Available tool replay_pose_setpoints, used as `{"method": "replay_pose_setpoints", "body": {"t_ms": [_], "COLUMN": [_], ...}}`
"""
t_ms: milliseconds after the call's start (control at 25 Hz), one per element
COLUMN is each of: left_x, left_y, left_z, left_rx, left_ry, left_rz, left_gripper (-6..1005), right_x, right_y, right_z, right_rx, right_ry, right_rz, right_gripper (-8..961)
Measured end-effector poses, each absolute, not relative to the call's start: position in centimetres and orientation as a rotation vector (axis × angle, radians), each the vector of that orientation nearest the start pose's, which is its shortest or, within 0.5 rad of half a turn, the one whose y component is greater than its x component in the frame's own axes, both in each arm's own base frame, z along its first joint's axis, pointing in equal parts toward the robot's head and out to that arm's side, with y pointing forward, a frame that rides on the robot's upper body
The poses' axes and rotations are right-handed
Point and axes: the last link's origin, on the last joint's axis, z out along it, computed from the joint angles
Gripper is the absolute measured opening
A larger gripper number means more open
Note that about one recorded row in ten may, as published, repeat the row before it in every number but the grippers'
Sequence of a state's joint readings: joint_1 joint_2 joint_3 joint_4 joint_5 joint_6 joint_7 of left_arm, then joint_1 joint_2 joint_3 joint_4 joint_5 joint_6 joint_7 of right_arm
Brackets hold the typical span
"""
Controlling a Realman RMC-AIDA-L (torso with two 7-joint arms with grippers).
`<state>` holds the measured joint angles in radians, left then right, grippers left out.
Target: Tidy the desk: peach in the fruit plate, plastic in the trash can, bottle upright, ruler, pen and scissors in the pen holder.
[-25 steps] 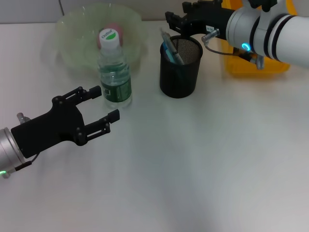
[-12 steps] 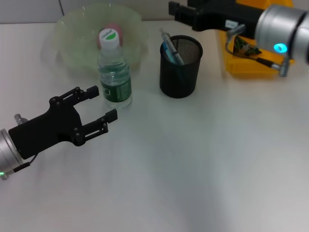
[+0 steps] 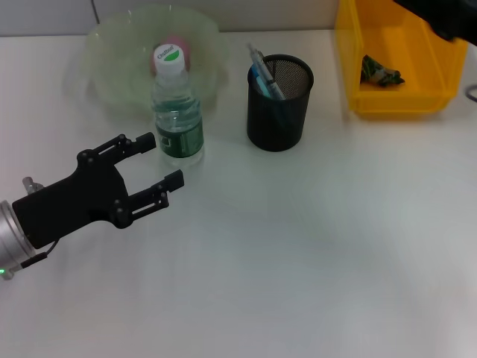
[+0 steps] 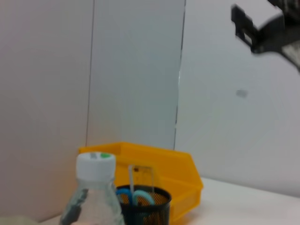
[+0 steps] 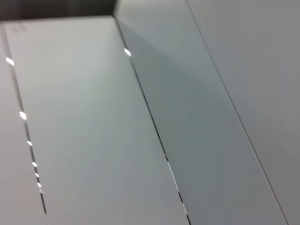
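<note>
The clear bottle (image 3: 177,112) with a white cap stands upright in front of the pale green fruit plate (image 3: 119,52), which holds the pink peach (image 3: 176,48). The black mesh pen holder (image 3: 278,108) holds a pen (image 3: 262,68) and blue-handled scissors (image 4: 137,197). A scrap of plastic (image 3: 378,73) lies in the yellow trash can (image 3: 395,101). My left gripper (image 3: 164,158) is open and empty, low over the table just in front of the bottle. My right gripper (image 4: 262,33) shows in the left wrist view and at the top right corner of the head view, raised high above the table.
White table with open room across the middle and front. A grey partition wall runs along the back. A dark bit of my right arm (image 3: 451,19) crosses the top right corner above the trash can.
My right arm has lifted away from above the pen holder, up and to the right, almost out of the head view. The left gripper has stayed put.
</note>
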<state>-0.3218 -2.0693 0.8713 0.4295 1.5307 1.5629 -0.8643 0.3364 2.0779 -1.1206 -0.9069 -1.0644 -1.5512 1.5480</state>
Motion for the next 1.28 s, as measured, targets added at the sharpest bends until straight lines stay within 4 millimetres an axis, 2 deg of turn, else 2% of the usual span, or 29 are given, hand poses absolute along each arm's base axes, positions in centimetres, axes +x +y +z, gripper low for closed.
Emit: {"method": "replay_pose_setpoints", "body": {"t_ms": [80, 240, 520, 760, 880, 1040, 1280], "left_x": [-29.6, -29.2, -28.4, -27.9, -27.8, -27.9, -27.9], "left_y": [27.1, 26.7, 26.2, 25.1, 24.8, 23.8, 23.2], "left_z": [-1.6, -1.4, -0.9, -1.0, -1.0, -1.7, -2.1], "left_rx": [-2.452, -2.459, -2.474, -2.561, -2.588, -2.681, -2.713], "left_ry": [-0.376, -0.362, -0.385, -0.409, -0.418, -0.439, -0.448], "left_rz": [-0.959, -1.013, -1.118, -1.176, -1.182, -1.172, -1.168], "left_gripper": [753, 753, 752, 752, 752, 752, 753], "right_x": [20.1, 23.0, 25.5, 26.5, 26.8, 27.0, 26.4], "right_y": [31.5, 29.5, 25.9, 23.4, 22.9, 22.3, 22.4], "right_z": [5.8, 4.5, 2.0, 0.9, 0.6, -0.8, -2.1], "right_rx": [-2.331, -2.36, -2.54, -2.588, -2.602, -2.721, -2.811], "right_ry": [0.523, 0.523, 0.438, 0.286, 0.288, 0.28, 0.287], "right_rz": [1.566, 1.459, 1.259, 1.219, 1.222, 1.158, 1.161], "right_gripper": [516, 652, 840, 840, 840, 840, 840]}}
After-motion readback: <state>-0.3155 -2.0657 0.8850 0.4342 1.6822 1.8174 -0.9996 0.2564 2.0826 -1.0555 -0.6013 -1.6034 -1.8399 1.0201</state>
